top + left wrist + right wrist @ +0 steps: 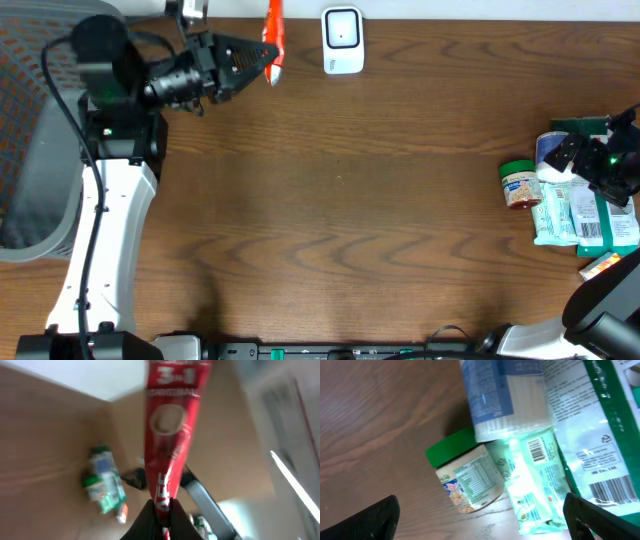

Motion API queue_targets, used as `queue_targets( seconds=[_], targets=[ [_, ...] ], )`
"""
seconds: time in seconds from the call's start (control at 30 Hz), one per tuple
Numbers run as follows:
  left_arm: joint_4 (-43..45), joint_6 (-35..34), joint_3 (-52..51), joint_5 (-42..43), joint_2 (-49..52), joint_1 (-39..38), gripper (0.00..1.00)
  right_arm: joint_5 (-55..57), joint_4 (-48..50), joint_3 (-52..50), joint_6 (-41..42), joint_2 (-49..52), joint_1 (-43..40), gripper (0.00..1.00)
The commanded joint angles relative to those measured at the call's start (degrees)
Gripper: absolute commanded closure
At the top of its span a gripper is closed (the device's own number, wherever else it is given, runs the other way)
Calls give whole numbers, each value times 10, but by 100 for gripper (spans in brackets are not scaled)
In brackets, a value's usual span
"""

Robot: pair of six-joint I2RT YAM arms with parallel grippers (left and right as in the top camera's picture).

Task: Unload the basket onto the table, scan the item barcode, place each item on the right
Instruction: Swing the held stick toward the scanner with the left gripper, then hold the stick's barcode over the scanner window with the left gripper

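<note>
A long red sachet with white print hangs at the table's far edge, pinched at one end by my left gripper. In the left wrist view the red sachet rises from between my shut left gripper. A white barcode scanner stands just right of the sachet. My right gripper hovers open over the item pile at the right edge. In the right wrist view my right gripper stands wide over a green-lidded jar and a pale green packet.
The pile at the right holds the small jar, a blue-white bottle, green packets and an orange-white box. A grey basket stands beside the left arm's base.
</note>
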Motion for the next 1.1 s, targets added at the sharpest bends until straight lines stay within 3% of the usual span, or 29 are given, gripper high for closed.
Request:
queue_targets(
  seconds=[0.0, 0.17, 0.33, 0.6, 0.77, 0.97, 1.07],
  targets=[
    [-112, 231, 7, -138, -3, 5, 93, 15, 0, 0, 7, 3, -10, 1],
    [-278, 394, 7, -239, -3, -9, 93, 16, 0, 0, 7, 3, -10, 1],
    [-374, 482, 26, -337, -3, -28, 93, 16, 0, 0, 7, 3, -10, 1],
    [-556, 608, 193, -645, -3, -114, 93, 16, 0, 0, 7, 3, -10, 1],
    [-575, 719, 240, -740, 3, -165, 93, 16, 0, 0, 7, 3, -10, 1],
    [-515, 865, 241, -812, 62, -211, 93, 16, 0, 0, 7, 3, -10, 1],
    [-470, 880, 241, -819, 96, -212, 93, 15, 0, 0, 7, 3, -10, 1]
  ],
)
